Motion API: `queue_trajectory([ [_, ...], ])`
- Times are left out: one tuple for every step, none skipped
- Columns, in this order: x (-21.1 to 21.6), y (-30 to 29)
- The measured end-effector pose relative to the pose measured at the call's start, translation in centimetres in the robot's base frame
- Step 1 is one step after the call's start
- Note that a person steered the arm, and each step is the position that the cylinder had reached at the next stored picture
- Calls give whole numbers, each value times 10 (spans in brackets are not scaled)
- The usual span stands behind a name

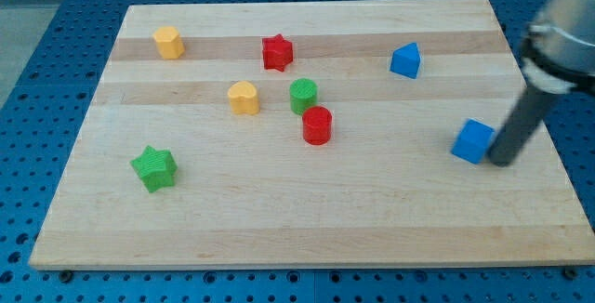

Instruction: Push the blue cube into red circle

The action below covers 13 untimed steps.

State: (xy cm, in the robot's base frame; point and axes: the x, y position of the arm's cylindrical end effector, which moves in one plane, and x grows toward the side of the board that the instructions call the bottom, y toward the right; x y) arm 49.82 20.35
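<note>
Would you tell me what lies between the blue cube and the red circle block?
Nothing: in the camera view, only bare wood separates the blue cube from the red circle. My tip sits beside the cube's right.

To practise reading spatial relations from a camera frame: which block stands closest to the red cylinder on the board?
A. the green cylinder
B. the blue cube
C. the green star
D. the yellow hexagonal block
A: the green cylinder stands just above and slightly to the view's left of the red cylinder, nearer than any other block on the wooden board.
</note>
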Motion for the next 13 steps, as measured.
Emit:
queue_trajectory([
  [-16, -61],
  [3, -23],
  [22, 48],
  [15, 42],
  [-4, 5],
  [-34, -27],
  [-56, -45],
  [-63, -105],
  [-63, -146],
  [-63, -74],
  [-48, -10],
  [-2, -18],
  [24, -61],
])
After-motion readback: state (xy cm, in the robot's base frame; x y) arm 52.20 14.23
